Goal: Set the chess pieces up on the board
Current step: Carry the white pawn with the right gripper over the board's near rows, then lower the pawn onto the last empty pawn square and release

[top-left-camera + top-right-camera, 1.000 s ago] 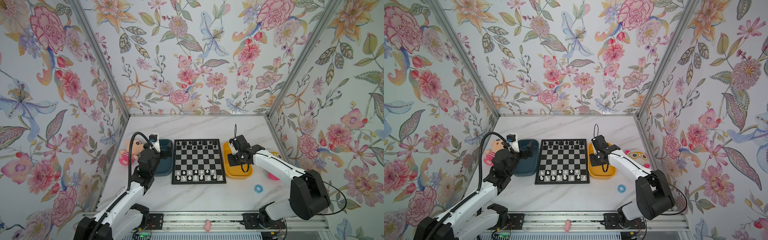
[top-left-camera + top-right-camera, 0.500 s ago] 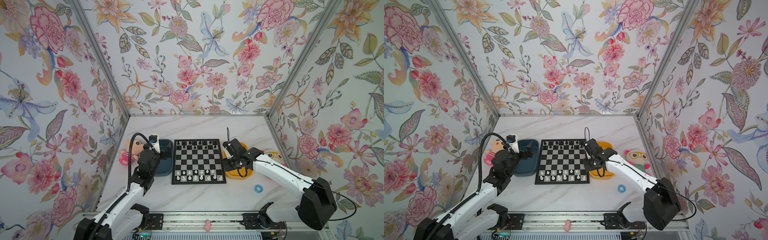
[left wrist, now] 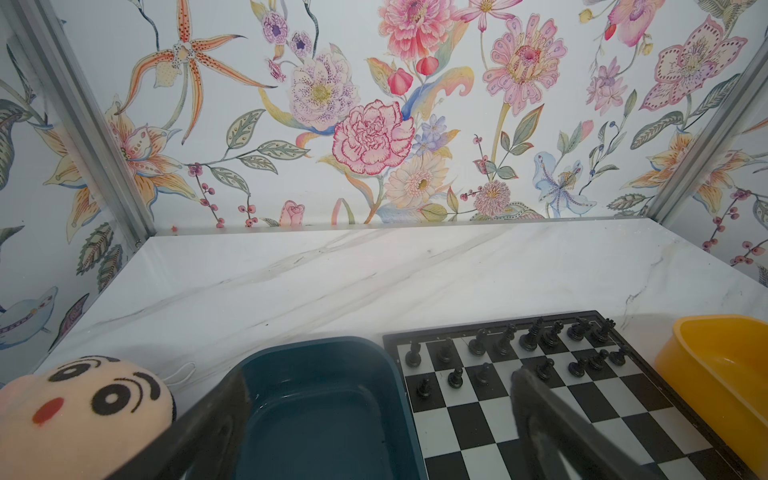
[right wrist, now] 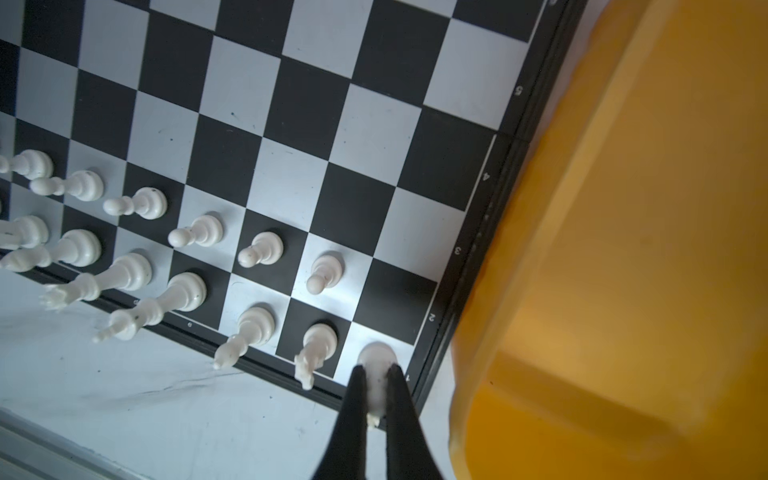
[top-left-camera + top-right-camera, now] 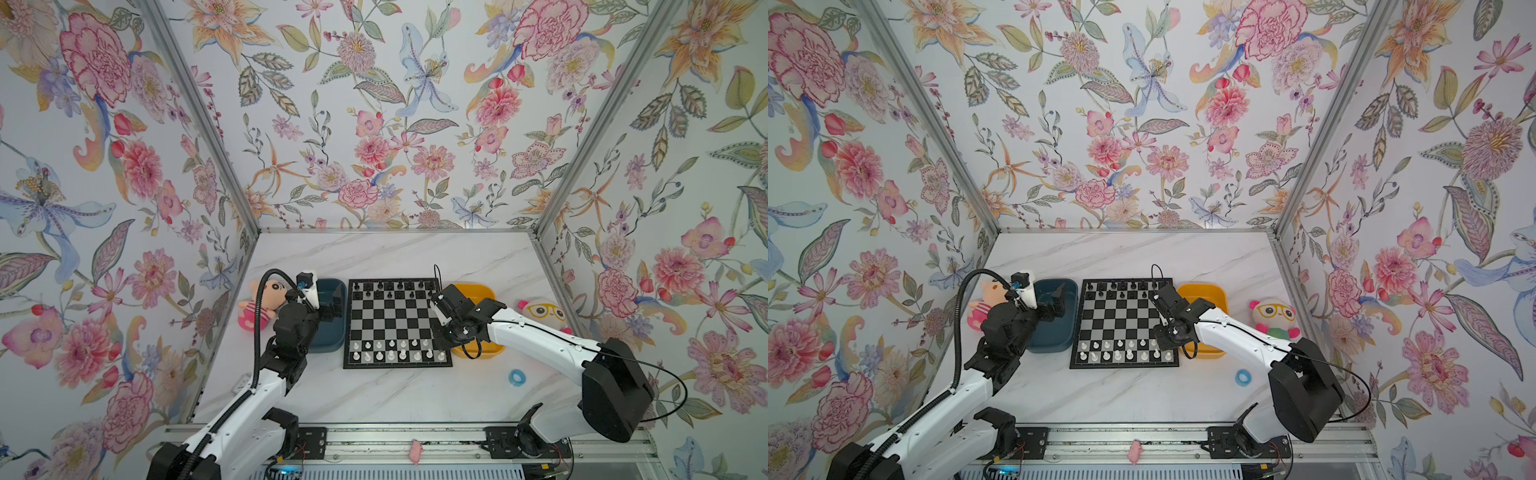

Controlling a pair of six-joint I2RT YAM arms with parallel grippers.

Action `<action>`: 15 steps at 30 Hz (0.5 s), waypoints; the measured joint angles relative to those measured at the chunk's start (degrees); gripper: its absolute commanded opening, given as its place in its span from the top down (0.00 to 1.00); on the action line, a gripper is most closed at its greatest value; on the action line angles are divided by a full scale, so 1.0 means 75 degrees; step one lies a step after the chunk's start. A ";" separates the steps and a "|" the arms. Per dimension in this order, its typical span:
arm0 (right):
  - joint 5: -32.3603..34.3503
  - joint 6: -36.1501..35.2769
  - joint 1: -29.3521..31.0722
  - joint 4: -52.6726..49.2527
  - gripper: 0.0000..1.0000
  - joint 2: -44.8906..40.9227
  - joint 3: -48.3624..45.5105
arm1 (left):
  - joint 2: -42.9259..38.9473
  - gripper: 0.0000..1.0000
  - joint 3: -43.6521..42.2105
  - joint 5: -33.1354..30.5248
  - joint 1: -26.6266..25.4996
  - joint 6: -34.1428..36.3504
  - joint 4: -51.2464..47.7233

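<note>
At the left lies a soft peach-faced plush doll. The left gripper hovers over a smooth dark teal plastic tray, its black jaws well apart. In the middle lies the flat square chessboard of black and silvery checks. Matte black chessmen stand in its far rows, and glossy white plastic chess pieces stand in its near two. The right gripper has its slim black jaws clamped on a round-based white piece at the board's near right corner square. Right of that sit a glossy yellow tray, a fuzzy bespectacled plush toy and a blue ring.
</note>
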 measured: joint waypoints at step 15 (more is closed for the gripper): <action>0.0017 -0.0009 0.0000 0.0254 1.00 0.0708 0.0000 | -0.0003 0.01 0.0000 -0.0003 0.0000 0.0000 0.0000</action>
